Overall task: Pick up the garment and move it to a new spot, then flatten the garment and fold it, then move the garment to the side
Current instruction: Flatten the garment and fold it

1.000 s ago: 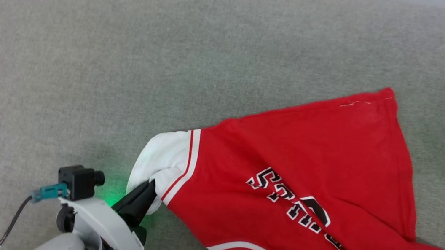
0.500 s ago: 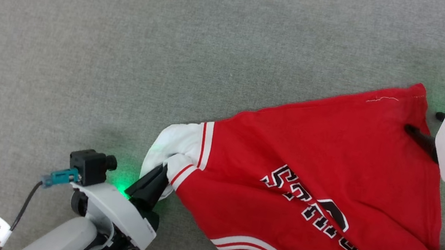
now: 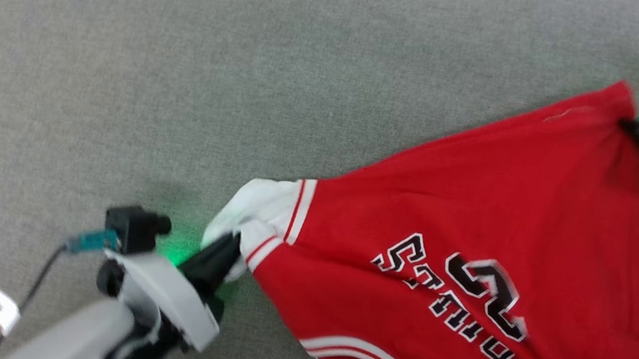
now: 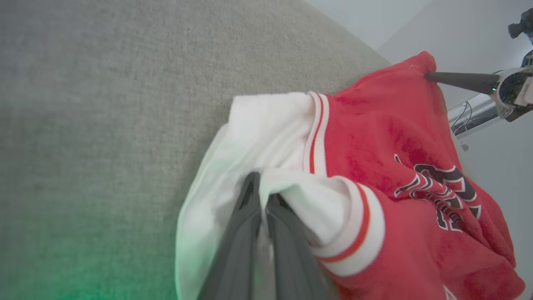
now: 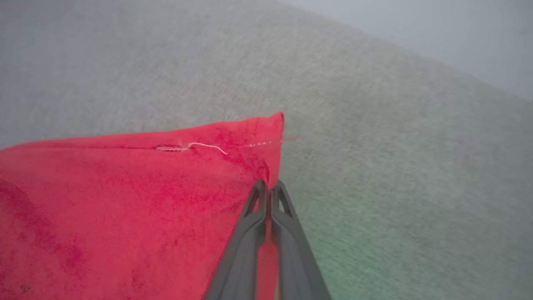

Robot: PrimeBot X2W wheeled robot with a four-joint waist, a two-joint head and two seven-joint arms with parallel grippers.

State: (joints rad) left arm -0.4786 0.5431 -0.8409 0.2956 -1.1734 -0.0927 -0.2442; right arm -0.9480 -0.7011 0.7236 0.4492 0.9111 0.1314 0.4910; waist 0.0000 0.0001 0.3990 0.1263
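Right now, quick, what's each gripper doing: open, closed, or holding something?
Left gripper: jaws closed on the white sleeve of the red jersey-style T-shirt.
Right gripper: jaws closed on the T-shirt's red hem corner.

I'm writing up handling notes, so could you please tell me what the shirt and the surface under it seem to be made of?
Shirt: looks like a soft matte knit, perhaps cotton or polyester jersey; it drapes and puckers, and the striped trim looks ribbed. Surface: matte grey woven fabric with a fine speckled weave, like upholstery; what lies beneath is hidden.
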